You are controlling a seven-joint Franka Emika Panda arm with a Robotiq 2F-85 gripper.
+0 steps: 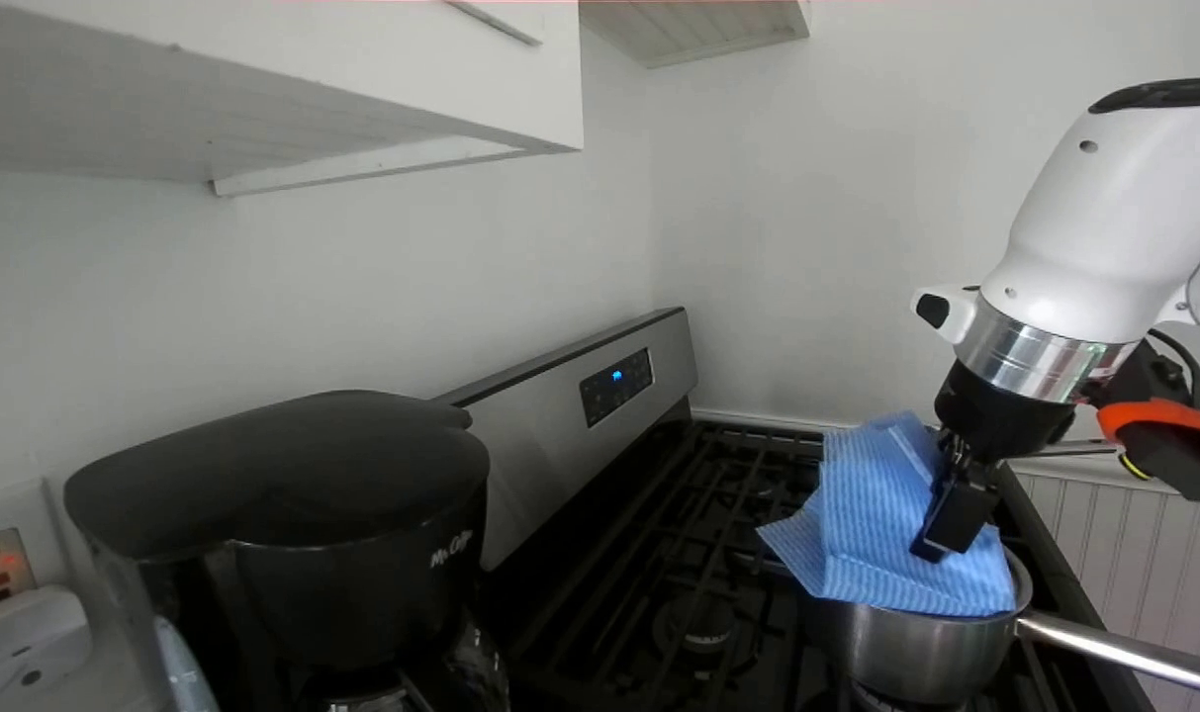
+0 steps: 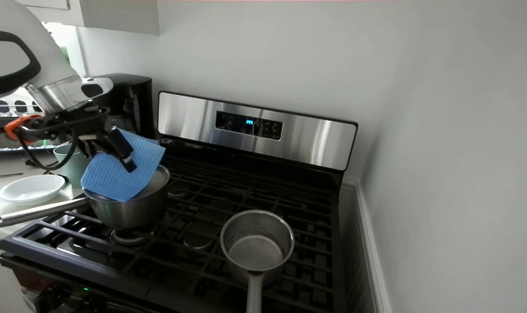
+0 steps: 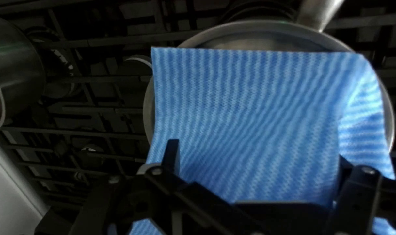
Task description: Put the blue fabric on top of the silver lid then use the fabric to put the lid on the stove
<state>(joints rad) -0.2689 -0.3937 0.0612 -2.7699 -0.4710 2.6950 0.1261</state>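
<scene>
The blue fabric (image 1: 876, 534) lies over the mouth of a steel pot with a long handle, and part of it stands up behind the gripper. It also shows in an exterior view (image 2: 120, 174) and in the wrist view (image 3: 250, 107). My gripper (image 3: 258, 153) points down at the fabric. Its fingers are wide apart with the fabric spread between them; the right finger is partly behind a fold. The gripper also shows in both exterior views (image 1: 936, 549) (image 2: 130, 166). The silver lid is not clearly visible; the fabric may hide it. The stove (image 2: 202, 208) is beneath the pot.
The covered pot (image 2: 128, 213) stands on a front burner. A smaller steel pot (image 2: 256, 252) stands uncovered on the stove. A black coffee maker (image 1: 293, 494) is beside the stove. A white bowl (image 2: 31, 190) and a green cup (image 2: 74, 165) are on the counter.
</scene>
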